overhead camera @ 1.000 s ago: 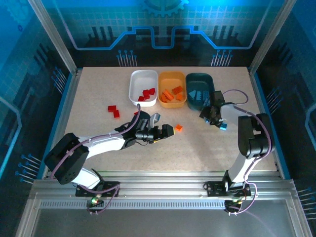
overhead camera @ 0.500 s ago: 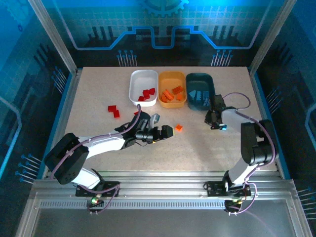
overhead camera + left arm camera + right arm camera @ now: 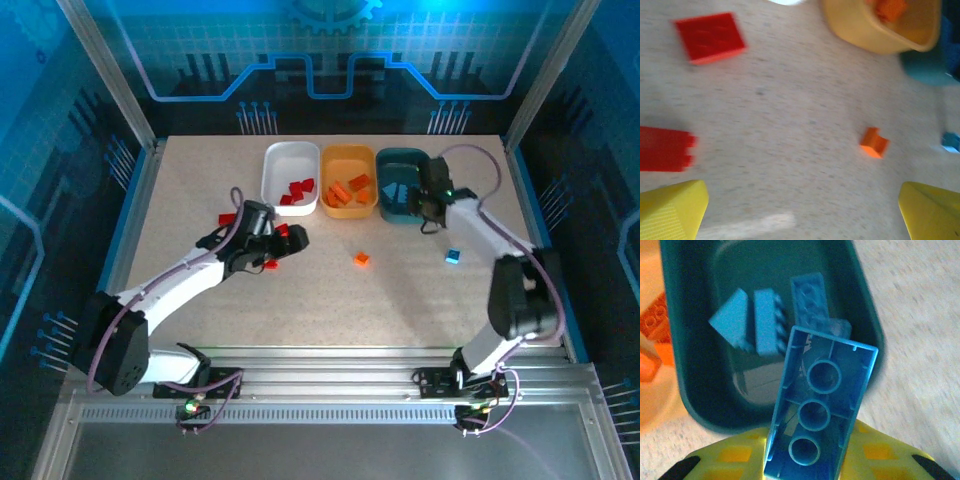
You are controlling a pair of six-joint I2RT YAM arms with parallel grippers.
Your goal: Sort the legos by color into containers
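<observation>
My right pincer (image 3: 432, 204) is clenched on a long light blue brick (image 3: 821, 405). The brick is held end-on to my wrist camera, so its hollow underside with three round tubes faces the lens, and my yellow fingers (image 3: 879, 452) press it from both sides. It hangs over the edge of the dark teal tub (image 3: 695, 390), on that tub's right side as seen from above, and several light blue bricks (image 3: 767, 322) lie inside the tub. My left pincer (image 3: 800, 212) is spread wide with nothing between the jaws, its two yellow tips at the lower corners of my wrist view, over the speckled table (image 3: 400, 300) in front of the white tub (image 3: 285, 160). A flat red brick (image 3: 710, 37) lies ahead of it, and a second red brick (image 3: 665, 149) lies just beside my left fingertip. A small orange brick (image 3: 874, 142) sits loose on the table in front of the yellow-orange tub (image 3: 860, 35), and a small blue brick (image 3: 453, 257) lies apart from it to the right. The white tub holds red bricks (image 3: 298, 190) and the yellow-orange tub holds orange bricks (image 3: 350, 188).
</observation>
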